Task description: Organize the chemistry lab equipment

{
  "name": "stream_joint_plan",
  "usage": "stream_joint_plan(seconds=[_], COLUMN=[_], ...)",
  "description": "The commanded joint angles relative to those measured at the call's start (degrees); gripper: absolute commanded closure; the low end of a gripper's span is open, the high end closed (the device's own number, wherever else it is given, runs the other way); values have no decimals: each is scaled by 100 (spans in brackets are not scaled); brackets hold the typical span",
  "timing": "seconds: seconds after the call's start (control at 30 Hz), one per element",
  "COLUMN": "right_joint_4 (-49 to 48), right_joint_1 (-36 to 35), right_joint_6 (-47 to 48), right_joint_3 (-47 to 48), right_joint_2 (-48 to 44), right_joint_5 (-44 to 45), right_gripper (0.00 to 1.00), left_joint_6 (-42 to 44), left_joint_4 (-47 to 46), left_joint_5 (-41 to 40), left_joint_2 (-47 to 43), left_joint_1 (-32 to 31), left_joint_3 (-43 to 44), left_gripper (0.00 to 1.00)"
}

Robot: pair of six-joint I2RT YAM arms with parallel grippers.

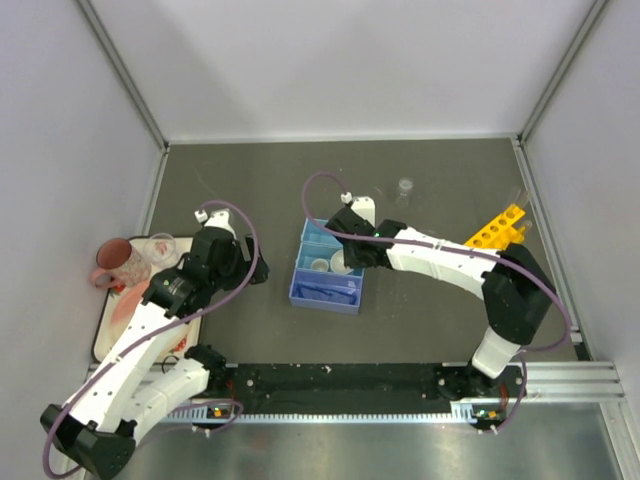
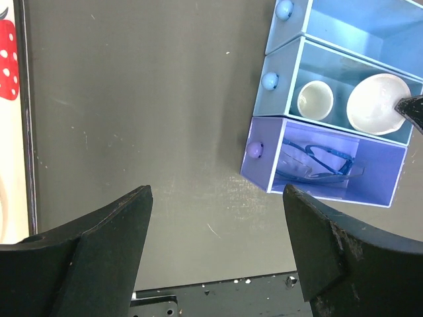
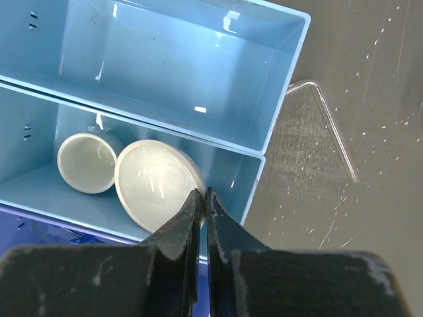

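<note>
The light-blue three-compartment tray (image 1: 300, 291) sits mid-table. Its middle compartment holds a small white dish (image 3: 86, 162) and a larger white dish (image 3: 155, 181). My right gripper (image 3: 203, 195) is shut on the larger dish's rim, low inside that compartment (image 1: 345, 262). Blue-framed goggles (image 2: 317, 162) lie in the near, darker compartment. The far compartment looks empty. My left gripper (image 2: 218, 218) is open and empty over bare table, left of the tray (image 1: 250, 268). A thin clear tube (image 3: 334, 129) lies on the table beside the tray. A yellow holed rack (image 1: 497, 230) and a small clear beaker (image 1: 404, 188) stand at the right.
A dark-pink mug (image 1: 115, 262) and a clear cup (image 1: 162, 248) stand at the far left by a white board (image 1: 105, 340) with a pink plate (image 1: 125, 300). A red strawberry (image 2: 6, 59) is printed on the board there. A black strip (image 1: 340, 378) runs along the near edge.
</note>
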State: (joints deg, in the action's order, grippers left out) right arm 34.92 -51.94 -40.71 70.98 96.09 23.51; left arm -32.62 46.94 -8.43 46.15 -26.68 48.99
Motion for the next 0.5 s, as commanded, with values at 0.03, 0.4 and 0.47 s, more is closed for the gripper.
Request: stream_joint_plan(seconds=[0.03,0.4,0.47], right_joint_4=[-169,-169,-161], right_joint_1=[35,97,114], right_joint_6=[-42,-42,-42], right_joint_3=[56,48,47], right_joint_2=[85,577,638], right_joint_5=[93,57,75], right_gripper=[100,100,100], left_joint_6=[89,186,195], left_joint_4=[-27,-71,-97], left_joint_5=[60,-19,-1], left_joint_2=[-133,-203,-203], left_joint_1=[-13,-13,-13], left_joint_3=[84,-30,-30], left_gripper=[14,14,14])
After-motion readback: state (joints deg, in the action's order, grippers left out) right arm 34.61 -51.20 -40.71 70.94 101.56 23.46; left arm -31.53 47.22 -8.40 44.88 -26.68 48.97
